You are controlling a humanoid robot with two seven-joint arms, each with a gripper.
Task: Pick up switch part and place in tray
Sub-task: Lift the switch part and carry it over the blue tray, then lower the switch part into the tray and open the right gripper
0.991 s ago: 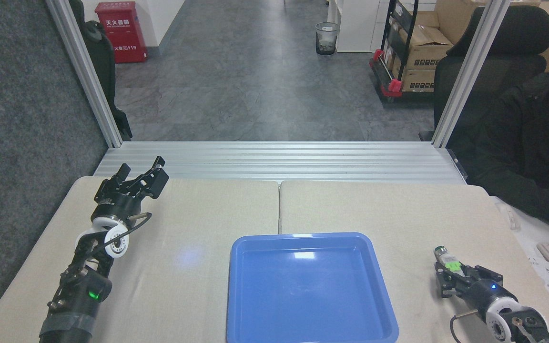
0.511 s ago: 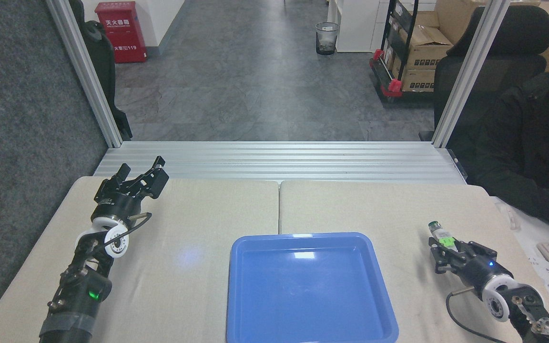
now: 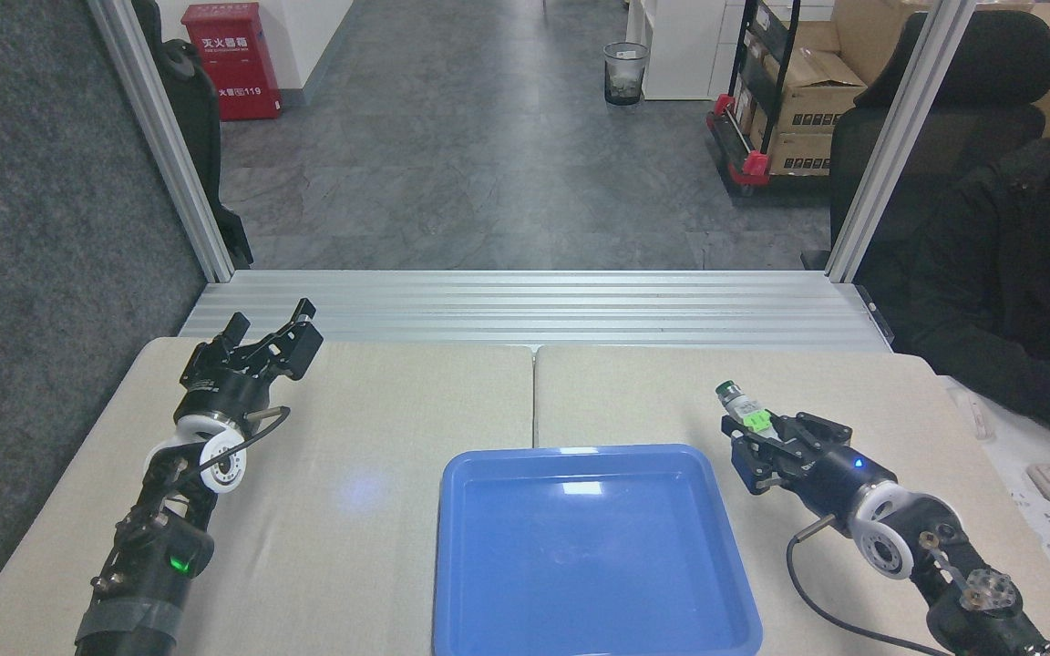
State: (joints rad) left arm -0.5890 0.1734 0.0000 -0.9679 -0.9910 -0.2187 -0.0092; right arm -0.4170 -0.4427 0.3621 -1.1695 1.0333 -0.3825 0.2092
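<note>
While its fingers hide most of the switch part (image 3: 742,409), the right gripper (image 3: 756,435) clamps it at 2 o'clock of the bare tray (image 3: 735,583); the left gripper (image 3: 272,330) is parted, holding nothing.

The tray (image 3: 593,547) runs off the bottom edge; the jaws hide the switch part's (image 3: 742,407) lower body.

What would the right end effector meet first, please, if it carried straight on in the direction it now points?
Probably nothing soon. The right end effector, holding the switch part, points up-left past the tray's far right corner, over bare table. The aluminium rails beyond would likely come first, though height is unclear.
</note>
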